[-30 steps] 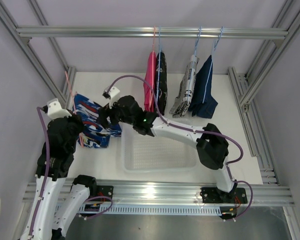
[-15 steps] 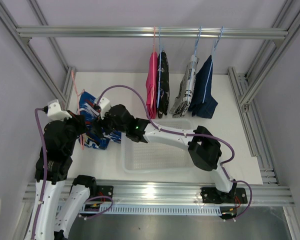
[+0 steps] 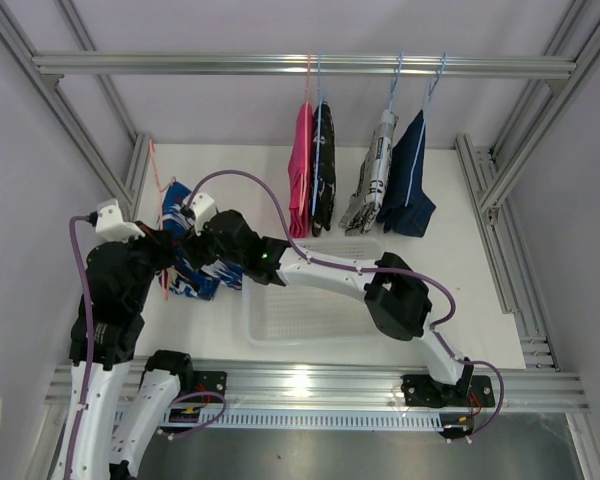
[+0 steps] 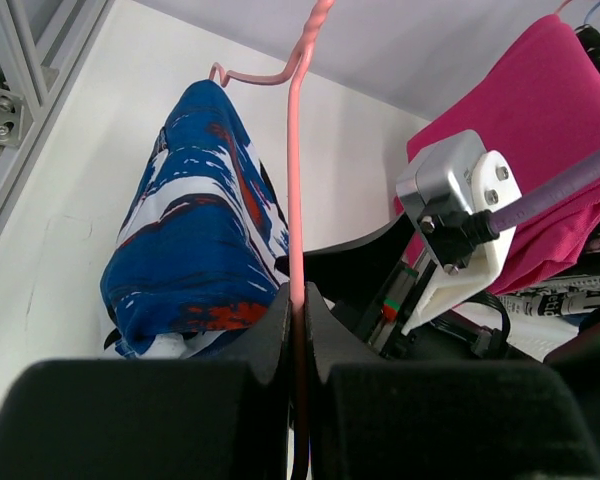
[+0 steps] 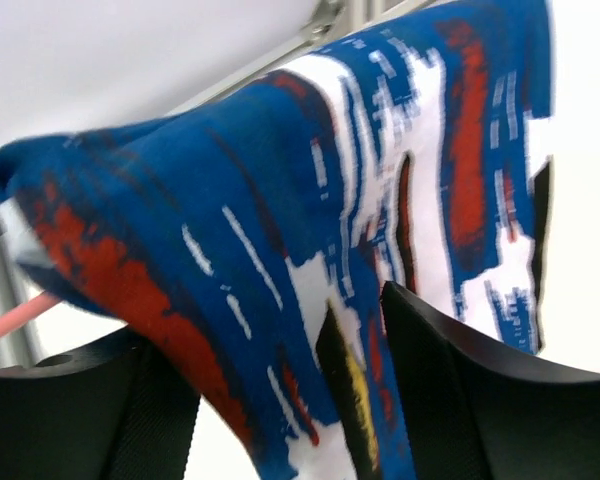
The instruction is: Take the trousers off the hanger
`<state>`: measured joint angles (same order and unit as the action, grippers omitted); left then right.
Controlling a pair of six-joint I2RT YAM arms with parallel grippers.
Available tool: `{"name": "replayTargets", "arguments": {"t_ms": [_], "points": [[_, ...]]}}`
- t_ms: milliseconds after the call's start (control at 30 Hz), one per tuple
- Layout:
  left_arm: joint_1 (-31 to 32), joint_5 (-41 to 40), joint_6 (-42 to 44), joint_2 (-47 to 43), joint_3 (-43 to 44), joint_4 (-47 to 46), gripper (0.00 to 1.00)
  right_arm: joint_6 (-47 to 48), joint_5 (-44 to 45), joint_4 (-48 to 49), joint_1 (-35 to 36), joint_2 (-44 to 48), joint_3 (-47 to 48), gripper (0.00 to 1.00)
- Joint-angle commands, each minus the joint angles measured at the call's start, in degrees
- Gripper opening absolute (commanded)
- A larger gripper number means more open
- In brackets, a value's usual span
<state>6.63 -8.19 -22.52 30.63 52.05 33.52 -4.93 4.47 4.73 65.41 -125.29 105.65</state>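
Right tool (image 3: 195, 245) has swung further left since a second ago, away from the tray (image 3: 310, 340) and in against the blue trousers (image 4: 195, 250), and its jaws have drawn in a little. From its own camera we see a finger on either side of the cloth, the fold hanging down between them. We cannot tell whether they are pinching it yet.

Left tool (image 4: 297, 300) is clenched tight on the pink hanger (image 4: 294, 150). The wire rises straight up out of its jaws, and the blue trousers are draped over the hanger just above and to the left of it, well off the rail (image 3: 180, 64).

So where are we? By our reckoning, early. No pair is free of its hanger. The blue pair is next, and still needs sliding off the wire. Far beyond both tools, the pink pair (image 3: 300, 165), black pair (image 3: 323, 165), white pair (image 3: 378, 165) and denim pair (image 3: 408, 180) all hang on the rail above the worktop (image 3: 460, 260), untouched. Four more rounds after this one.
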Motion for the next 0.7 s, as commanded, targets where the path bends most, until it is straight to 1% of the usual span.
{"name": "replayTargets", "arguments": {"t_ms": [0, 133, 167, 333, 367, 533, 633, 667], "points": [[-0.7, 3.2, -1.1, -1.0, 1.1, -8.6, 0.00, 1.8, 6.3, 3.0, 0.2, -1.4, 4.2, 0.69], [-0.7, 4.0, -1.3, -1.1, 0.9, -8.7, 0.00, 1.9, 8.2, 4.1, -0.1, -1.8, 4.7, 0.62], [-0.7, 4.1, -1.4, -1.2, 0.8, -8.8, 0.01, 1.7, 8.5, 4.5, -0.2, -1.8, 4.7, 0.58], [-0.7, 5.3, -1.7, -1.2, 0.7, -9.0, 0.00, 1.3, 9.3, 5.4, -0.5, -2.7, 5.7, 0.52], [-0.8, 5.2, -1.7, -1.2, 0.7, -9.0, 0.00, 0.6, 9.3, 5.5, -0.6, -3.2, 6.0, 0.49], [-1.3, 5.7, -1.8, -1.3, 0.6, -9.3, 0.00, -1.4, 8.5, 6.6, -0.7, -4.7, 6.9, 0.43], [-1.3, 5.7, -1.9, -1.2, 0.4, -9.3, 0.01, -2.2, 8.2, 7.2, -0.8, -5.3, 7.3, 0.34], [-1.3, 5.7, -1.8, -1.4, 0.2, -9.4, 0.00, -2.5, 8.1, 7.2, -0.8, -5.4, 7.5, 0.27]]}}
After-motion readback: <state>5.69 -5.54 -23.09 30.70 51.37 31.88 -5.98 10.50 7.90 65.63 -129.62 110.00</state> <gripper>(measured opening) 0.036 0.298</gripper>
